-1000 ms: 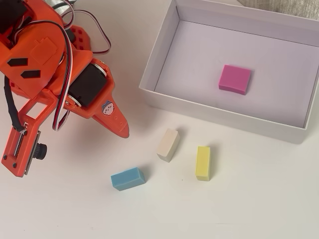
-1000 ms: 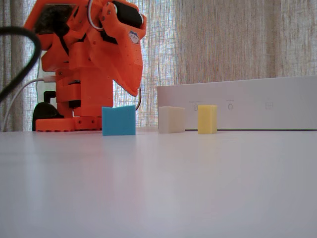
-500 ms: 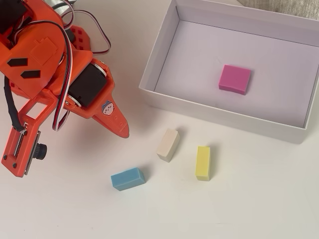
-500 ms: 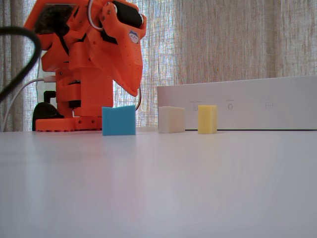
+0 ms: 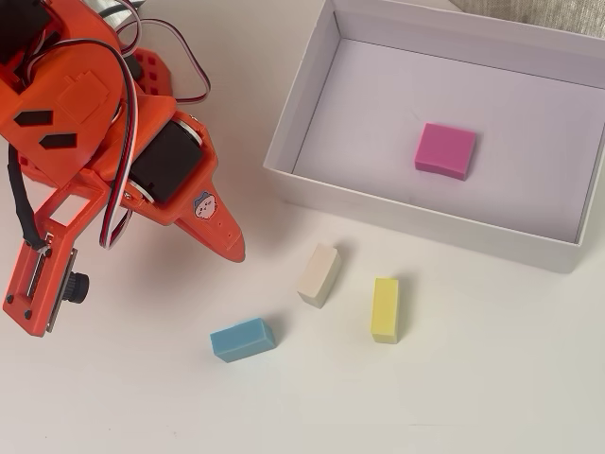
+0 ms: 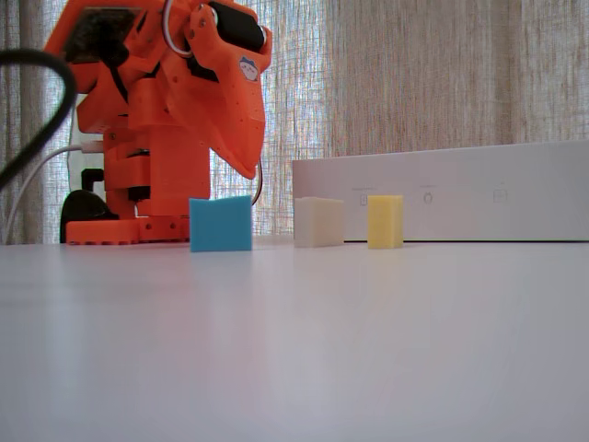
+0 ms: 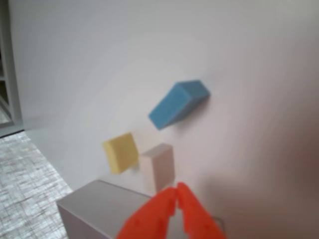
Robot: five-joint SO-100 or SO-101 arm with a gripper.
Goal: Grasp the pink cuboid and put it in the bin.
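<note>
The hand (image 7: 175,191) is showing in the wrist view as two orange fingertips pressed together at the tips, closed on nothing. In the overhead view the orange arm (image 5: 104,142) is sitting folded at the left of the desk (image 5: 492,378), with its pointed hand ending near the box's near-left corner and apart from it.

The pink block (image 5: 445,150) is lying flat on the floor of the white box (image 5: 293,113), well away from the hand, off to the right and slightly farther back in the overhead view, touching none of the walls. In the low fixed view the box wall (image 6: 442,193) is hiding it.

Three other blocks are lying on the desk in front of the hand, outside the box: a cream block (image 5: 319,274) nearest the hand, a yellow block (image 5: 385,309) beyond it to the right, and a blue block (image 5: 243,340) nearer the overhead view's bottom edge. All three are apart from one another.

Against the fixed view from a second ago, nothing is differing: arm, blocks and box are sitting in the same places.
</note>
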